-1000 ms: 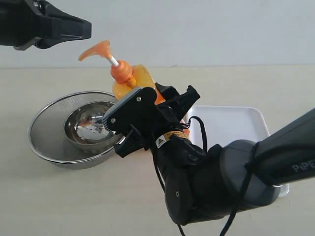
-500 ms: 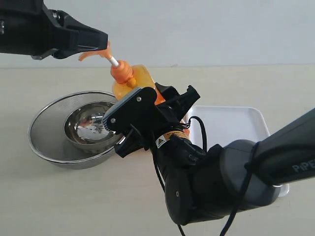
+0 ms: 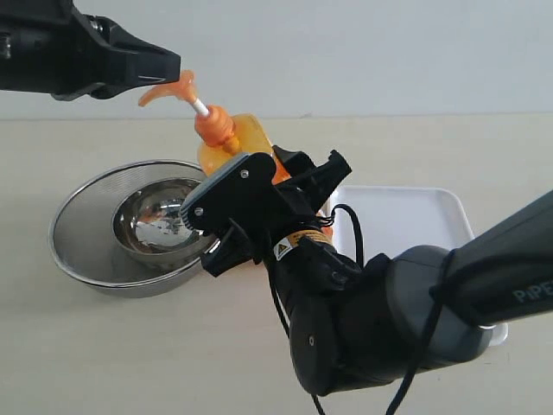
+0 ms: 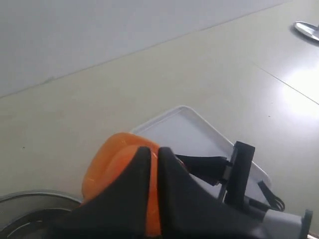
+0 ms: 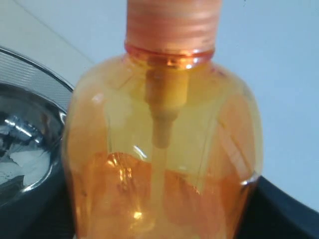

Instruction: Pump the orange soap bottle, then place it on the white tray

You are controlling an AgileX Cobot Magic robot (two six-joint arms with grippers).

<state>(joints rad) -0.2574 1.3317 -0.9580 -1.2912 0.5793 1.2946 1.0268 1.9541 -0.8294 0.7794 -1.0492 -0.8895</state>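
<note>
While the right fingers [image 3: 289,177] stand wide around the body of the orange soap bottle [image 3: 238,138] and clamp it from both sides, the bottle leans toward the left of the exterior view. Its pump head [image 3: 168,86] is raised on the white stem, with the spout pointing out over the steel bowl [image 3: 86,229]. The bottle's base is hidden behind the right arm, so whether it rests on the desk [image 3: 104,346] cannot be told. It sits between the bowl and the white tray [image 3: 415,216], which lies flat on the desk. Seen from the right wrist, the translucent bottle [image 5: 164,164] fills the frame, with liquid in its lower half and the bowl's rim [image 5: 30,124] just beside it. The left fingers [image 3: 168,67] are pressed together with nothing between them, their tip just over the pump head; whether they touch it is unclear. From the left wrist, these closed fingers [image 4: 164,159] lie across the orange head [image 4: 112,164], with the tray [image 4: 189,134] beyond.
</note>
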